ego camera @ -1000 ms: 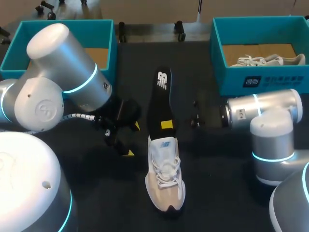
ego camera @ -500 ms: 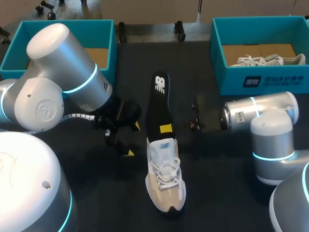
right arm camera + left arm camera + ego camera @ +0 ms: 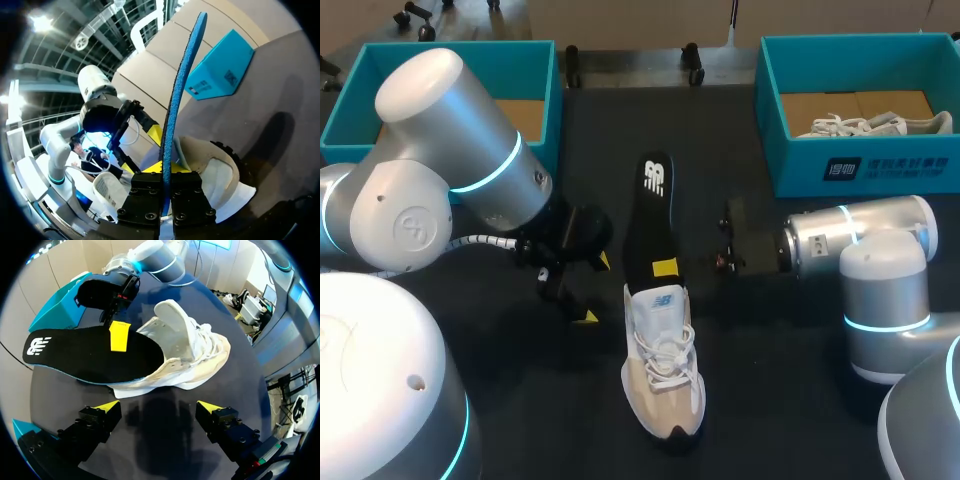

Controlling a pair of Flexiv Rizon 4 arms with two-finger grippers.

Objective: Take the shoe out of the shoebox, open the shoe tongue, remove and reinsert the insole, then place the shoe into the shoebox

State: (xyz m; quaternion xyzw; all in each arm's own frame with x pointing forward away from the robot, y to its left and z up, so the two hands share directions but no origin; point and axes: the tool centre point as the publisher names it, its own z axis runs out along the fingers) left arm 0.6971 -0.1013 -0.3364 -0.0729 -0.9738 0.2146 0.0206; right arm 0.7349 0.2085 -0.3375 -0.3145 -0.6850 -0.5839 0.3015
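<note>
A beige-white shoe lies on the black table, its tongue folded up. A black insole with a blue underside sticks out of the shoe's opening, one end inside it and the logo end pointing away. My right gripper is shut on the insole near the opening, one yellow fingertip pressed on its top. My left gripper stands open beside the shoe, apart from it. Seen from its own wrist, this left gripper holds nothing, and the shoe lies just ahead.
A teal shoebox stands at the back left behind my left arm. Another teal shoebox at the back right holds a second pale shoe. My left gripper shows beyond the insole in the right wrist view.
The insole's far end has come slightly nearer to the shoe, and the right wrist has shifted a little. The left arm has not moved.
</note>
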